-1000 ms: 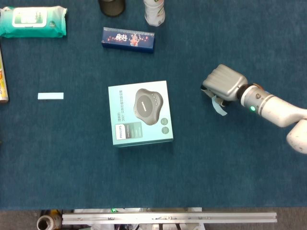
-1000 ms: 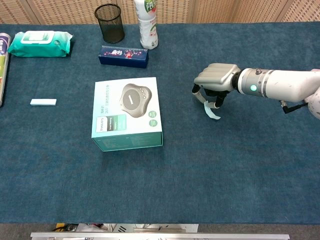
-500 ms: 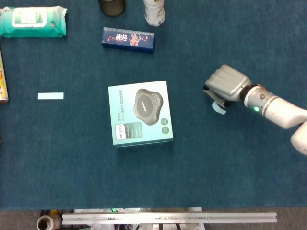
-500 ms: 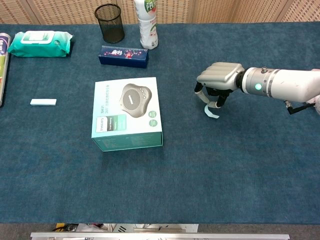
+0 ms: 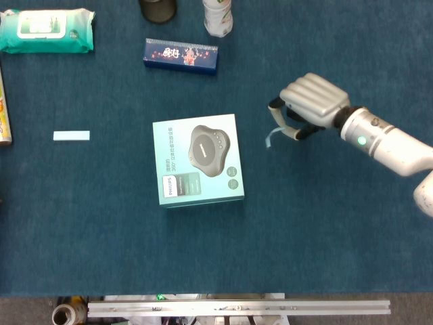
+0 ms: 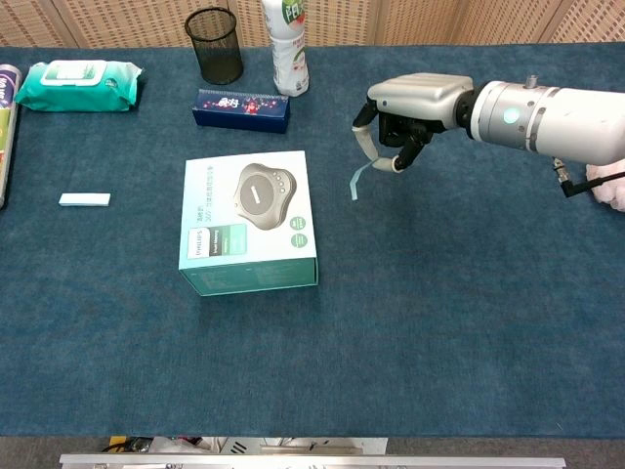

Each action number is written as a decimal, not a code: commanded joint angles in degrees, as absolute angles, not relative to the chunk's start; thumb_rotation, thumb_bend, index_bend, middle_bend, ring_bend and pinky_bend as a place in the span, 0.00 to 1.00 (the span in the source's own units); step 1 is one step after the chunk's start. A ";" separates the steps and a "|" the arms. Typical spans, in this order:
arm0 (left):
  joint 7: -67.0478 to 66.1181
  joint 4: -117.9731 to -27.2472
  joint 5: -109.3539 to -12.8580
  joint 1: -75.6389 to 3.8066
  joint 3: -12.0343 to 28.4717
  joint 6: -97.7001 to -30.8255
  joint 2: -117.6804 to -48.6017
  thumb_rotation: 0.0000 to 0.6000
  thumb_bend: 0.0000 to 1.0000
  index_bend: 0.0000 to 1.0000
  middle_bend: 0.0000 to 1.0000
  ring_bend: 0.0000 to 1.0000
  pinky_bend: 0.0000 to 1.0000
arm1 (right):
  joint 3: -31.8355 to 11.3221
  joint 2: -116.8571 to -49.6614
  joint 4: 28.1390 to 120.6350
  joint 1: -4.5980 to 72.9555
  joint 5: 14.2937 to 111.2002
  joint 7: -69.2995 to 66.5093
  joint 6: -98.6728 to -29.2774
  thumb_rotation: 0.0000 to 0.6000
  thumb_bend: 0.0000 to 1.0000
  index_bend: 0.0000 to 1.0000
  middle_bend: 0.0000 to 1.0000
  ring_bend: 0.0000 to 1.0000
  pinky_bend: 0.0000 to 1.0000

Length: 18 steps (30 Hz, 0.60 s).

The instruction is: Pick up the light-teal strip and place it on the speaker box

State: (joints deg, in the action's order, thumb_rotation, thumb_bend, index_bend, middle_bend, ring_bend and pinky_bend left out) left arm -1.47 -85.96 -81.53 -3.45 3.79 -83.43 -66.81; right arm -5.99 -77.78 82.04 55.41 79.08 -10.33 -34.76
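My right hand (image 5: 309, 103) (image 6: 414, 106) hangs above the table to the right of the speaker box, pinching the upper end of the light-teal strip (image 5: 271, 132) (image 6: 359, 174). The strip dangles down and to the left from the fingers, clear of the cloth. The teal speaker box (image 5: 198, 159) (image 6: 249, 221) lies flat at the middle of the table, with a picture of a grey speaker on its lid. A gap of bare cloth separates the strip's free end from the box's right edge. My left hand shows in neither view.
A small pale bar (image 5: 72, 135) (image 6: 84, 199) lies at the left. At the back stand a wipes pack (image 5: 46, 30), a dark blue box (image 5: 180, 55), a black mesh cup (image 6: 215, 45) and a bottle (image 6: 284, 44).
The right hand has risen and moved left toward the speaker box, carrying the strip, which now hangs free above the cloth instead of near it.
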 commanded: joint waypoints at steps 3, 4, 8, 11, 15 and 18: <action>-1.84 -86.22 -84.15 -4.95 3.37 -82.85 -65.51 1.00 0.27 0.18 0.24 0.21 0.16 | -8.62 -77.92 84.32 55.99 76.12 -12.18 -34.83 1.00 0.35 0.69 1.00 1.00 1.00; -1.77 -86.25 -84.83 -5.34 3.27 -82.65 -65.20 1.00 0.27 0.18 0.24 0.22 0.16 | -9.26 -78.02 84.93 56.27 75.40 -12.76 -34.53 1.00 0.35 0.69 1.00 1.00 1.00; -0.97 -86.80 -86.93 -6.40 2.74 -82.11 -64.19 1.00 0.27 0.18 0.25 0.22 0.16 | -11.18 -78.48 86.47 57.44 73.04 -13.91 -33.37 1.00 0.35 0.69 1.00 1.00 1.00; -0.60 -86.93 -87.84 -6.81 2.41 -81.97 -63.92 1.00 0.27 0.18 0.25 0.22 0.16 | -12.14 -79.11 87.12 58.65 70.91 -14.24 -31.63 1.00 0.35 0.69 1.00 1.00 1.00; 0.09 -86.99 -88.32 -6.78 2.09 -82.41 -63.86 1.00 0.27 0.18 0.25 0.22 0.16 | -13.29 -79.41 88.18 61.10 66.64 -14.29 -27.71 1.00 0.35 0.69 1.00 1.00 1.00; 0.89 -86.81 -87.84 -6.38 1.87 -82.63 -63.87 1.00 0.27 0.18 0.25 0.22 0.16 | -14.10 -79.24 89.03 63.00 63.16 -15.02 -24.45 1.00 0.35 0.69 1.00 1.00 1.00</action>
State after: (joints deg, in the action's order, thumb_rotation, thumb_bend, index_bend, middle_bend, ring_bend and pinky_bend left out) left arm 0.77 -86.87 -87.96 -6.48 1.94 -82.57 -63.87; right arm -13.34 -79.23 88.27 61.56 65.18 -14.51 -26.44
